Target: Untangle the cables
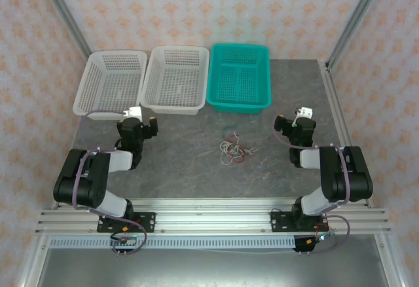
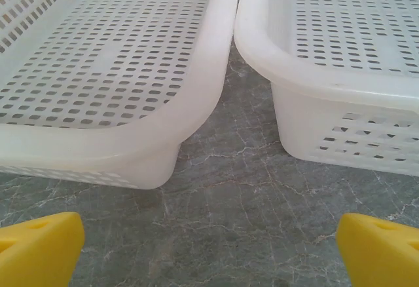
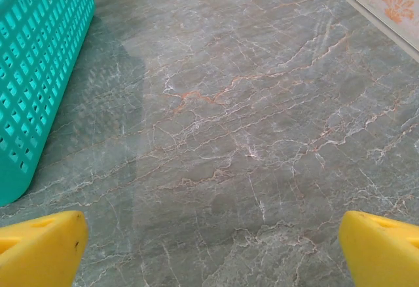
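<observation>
A small tangle of thin green, red and white cables (image 1: pixel 232 148) lies mid-worktop (image 1: pixel 190 169), in front of the teal basket (image 1: pixel 237 105). It sits between the two arms, well apart from both. The left jaws gape wide, holding nothing, facing the left white basket (image 1: pixel 88 85) and the middle white basket (image 1: pixel 171 108). The right jaws also gape wide, beside the teal basket.

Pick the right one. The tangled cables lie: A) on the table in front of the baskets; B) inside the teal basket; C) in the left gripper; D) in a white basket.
A: the cables sit bunched on the bare table, just short of the teal basket.
</observation>
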